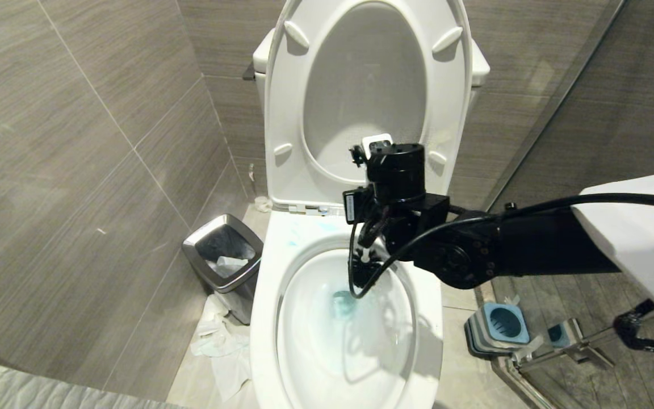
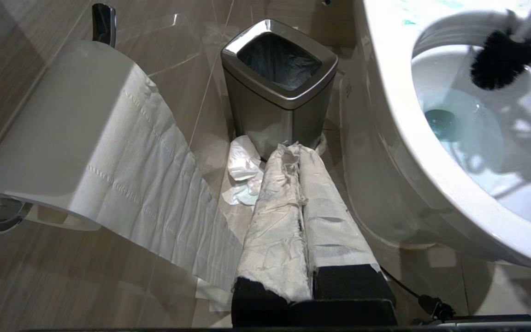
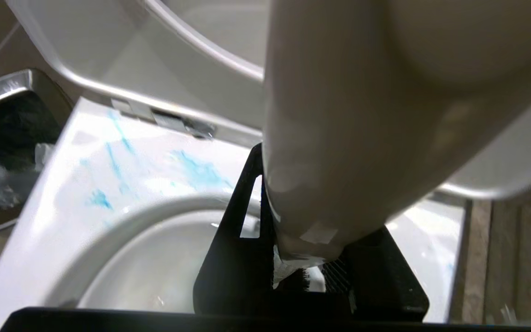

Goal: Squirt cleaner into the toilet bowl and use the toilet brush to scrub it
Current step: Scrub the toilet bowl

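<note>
Over the back of the toilet bowl (image 1: 264, 341), in the head view, the right gripper (image 1: 373, 227) hung from a black arm reaching in from the right, with the toilet brush (image 1: 364, 267) below it: the black bristle head sat just inside the bowl's rear wall, above the blue-tinted water. Pale smears of cleaner (image 1: 304, 230) marked the rim behind the opening. A steel bin (image 1: 191, 250) stood on the floor to the left, and the brush holder (image 1: 503, 324) to the right. In the left wrist view, the left gripper (image 2: 302, 203) was parked low beside the bowl (image 2: 385, 115), its 2 paper-wrapped fingers (image 2: 274, 216) pressed together on nothing; the brush head (image 2: 500, 60) showed clear of the water, near the inner wall. In the right wrist view, the fat white end of the handle (image 3: 339, 138) filled the frame, clamped between the right gripper's (image 3: 311, 267) black fingers. Judging by its build, the brush was light and stiff, though its smooth plastic could twist in a grip, so a hold well up the widened end suited it; the glossy bowl (image 3: 62, 184) would give nothing under pressure.
</note>
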